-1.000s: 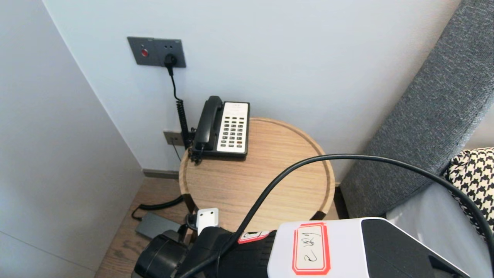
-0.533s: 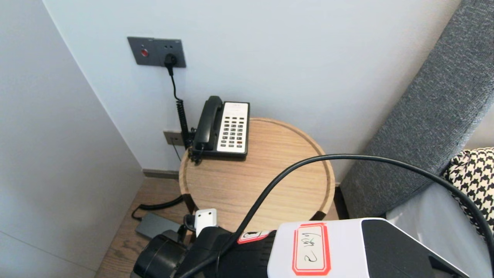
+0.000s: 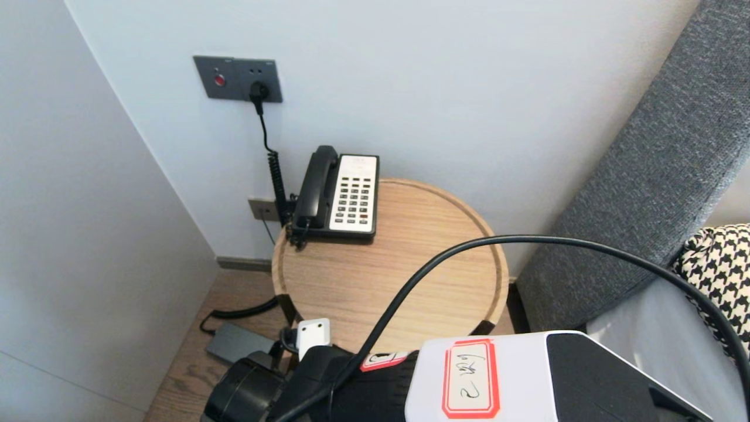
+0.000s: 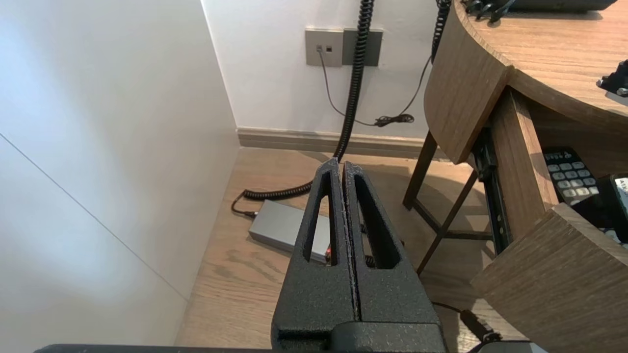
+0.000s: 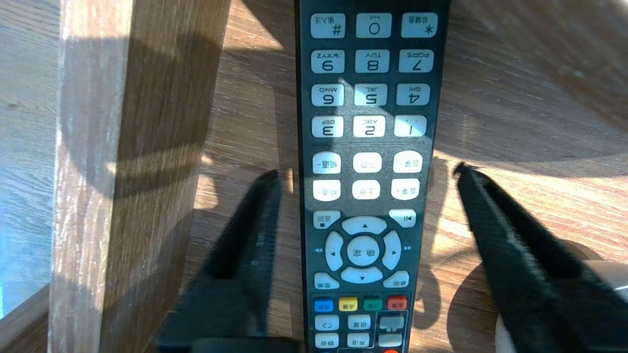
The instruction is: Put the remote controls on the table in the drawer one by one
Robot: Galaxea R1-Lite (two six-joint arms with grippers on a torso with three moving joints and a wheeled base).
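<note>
The remote point(image 5: 370, 162) runs off the right wrist view at both ends. One finger point(image 5: 245, 245) of the right gripper point(image 5: 368, 171) is blurred. In the head view the right arm point(image 3: 498, 381) covers the table's point(image 3: 363, 275) near rim, hiding gripper and remote.

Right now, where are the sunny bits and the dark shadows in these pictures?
Right wrist view: sunny patches on the wood beside the remote, dark shadows by the fingers of the right gripper. Left wrist view: the table shades the floor beneath it. Head view: soft, even light around the phone.
</note>
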